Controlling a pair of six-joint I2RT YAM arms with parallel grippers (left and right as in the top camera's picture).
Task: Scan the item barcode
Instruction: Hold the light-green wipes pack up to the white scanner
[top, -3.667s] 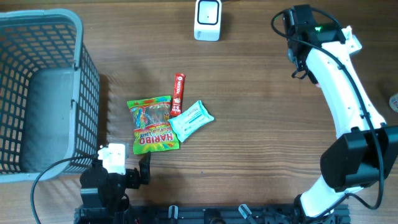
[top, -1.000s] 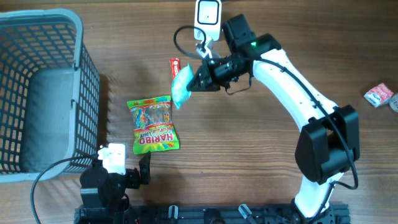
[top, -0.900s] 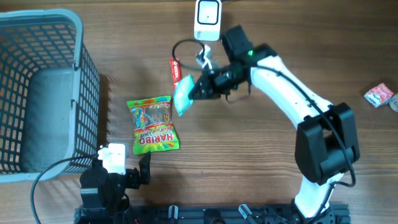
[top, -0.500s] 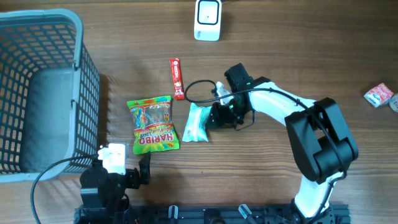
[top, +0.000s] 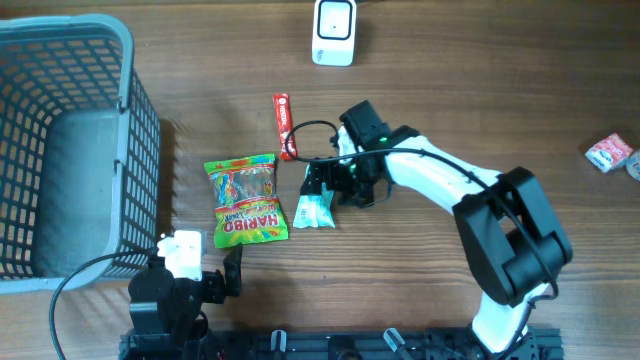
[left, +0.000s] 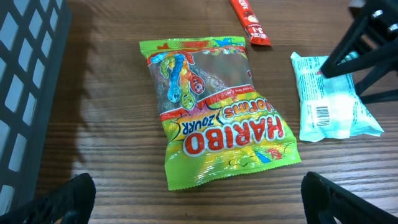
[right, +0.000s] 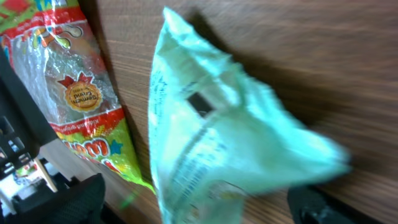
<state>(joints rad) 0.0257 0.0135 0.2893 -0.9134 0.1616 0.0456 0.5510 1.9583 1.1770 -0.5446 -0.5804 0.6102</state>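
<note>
Overhead, the mint packet (top: 316, 208) now lies on the wood just right of the Haribo bag (top: 247, 200), no longer carried. The right gripper (top: 325, 186) has spread its jaws over it. The left gripper (left: 205, 199) gapes wide below the bag. Bare wood runs farther right of the bag.

Mock shop checkout in a robot lab: wood-grain counter (top: 450, 90), grey plastic shopping basket (top: 125, 60) at one side, white scanner (top: 333, 32) at the far edge, Haribo bag (top: 246, 200) among packaged snacks, robot arm (top: 440, 175) alongside.
</note>
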